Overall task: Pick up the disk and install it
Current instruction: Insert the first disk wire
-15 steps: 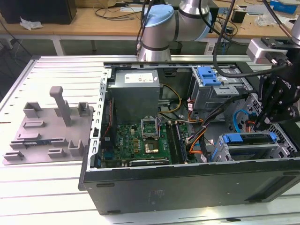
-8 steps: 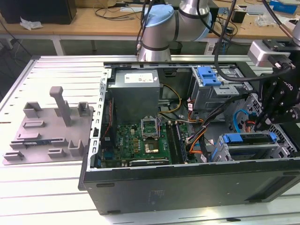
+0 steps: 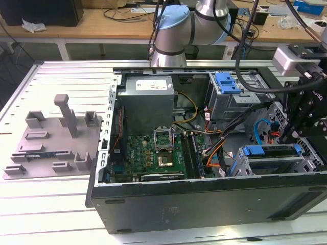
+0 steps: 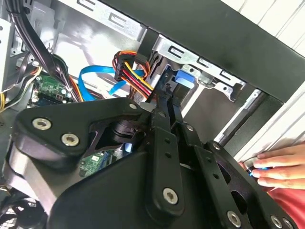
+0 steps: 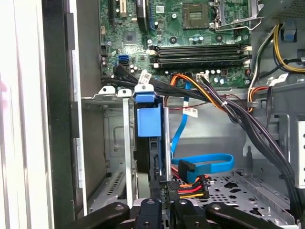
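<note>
**Disk in the bay slot, install step in hand**

Your disk (image 3: pixel 271 151) is off the table and inside the computer case (image 3: pixel 204 204). It stands on edge in the grey drive cage (image 3: pixel 265 167) at the exterior view's right, with its blue carrier frame showing along the top. In the first wrist view that blue frame (image 5: pixel 147 119) runs between the cage's sheet-metal rails, with the far end up near the cage's lip. I cannot tell whether it is fully home.

Your gripper (image 4: pixel 167 102) has its two fingers drawn in narrow on the near end of the disk. I read this as a pinch on the disk rather than an open hover. So you are in the install half of the task, and the pick-up is done.

A red, yellow and orange power bundle (image 5: pixel 190 188) lies just beside the gripper. A blue data cable (image 5: pixel 205 162) loops over the perforated floor nearby, and black leads cross above the cage towards the motherboard (image 5: pixel 190 28).

In my judgement, any further travel should run straight along the rails with no twist, and the cables should stay out of the slot. Note also a person's hand (image 4: pixel 276 167) resting by the outer wall of the case. Confirm it is clear before you command motion.
</note>
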